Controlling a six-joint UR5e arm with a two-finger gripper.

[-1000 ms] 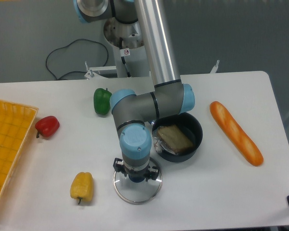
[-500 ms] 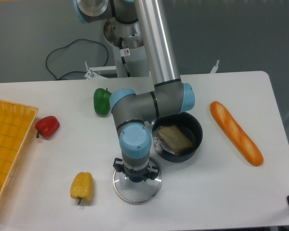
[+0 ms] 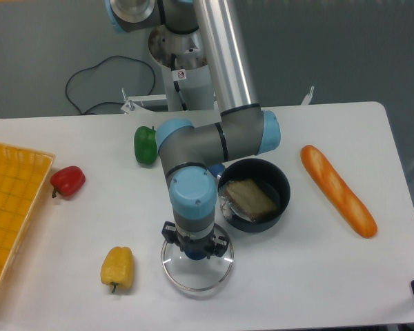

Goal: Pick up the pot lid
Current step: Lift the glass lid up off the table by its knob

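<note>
The gripper (image 3: 195, 247) points down over the round pot lid (image 3: 194, 279) at the lower middle of the table. Its fingers are shut on the dark blue knob (image 3: 195, 254) at the lid's centre. The lid is glassy with a pale metal rim, roughly level, and seems slightly raised off the table. The gripper body and fingers cover its far part.
Right behind the lid stands a black pot (image 3: 284, 189) with a brown item (image 3: 250, 200) inside. A baguette (image 3: 338, 192) lies to the right. Yellow (image 3: 117, 267), red (image 3: 67, 181) and green (image 3: 145, 145) peppers are at the left, beside a yellow basket (image 3: 14, 200).
The gripper has risen a little, its wrist tilting in view. The lid has moved slightly up with it and looks a bit larger. A blue thing beside the pot now shows more.
</note>
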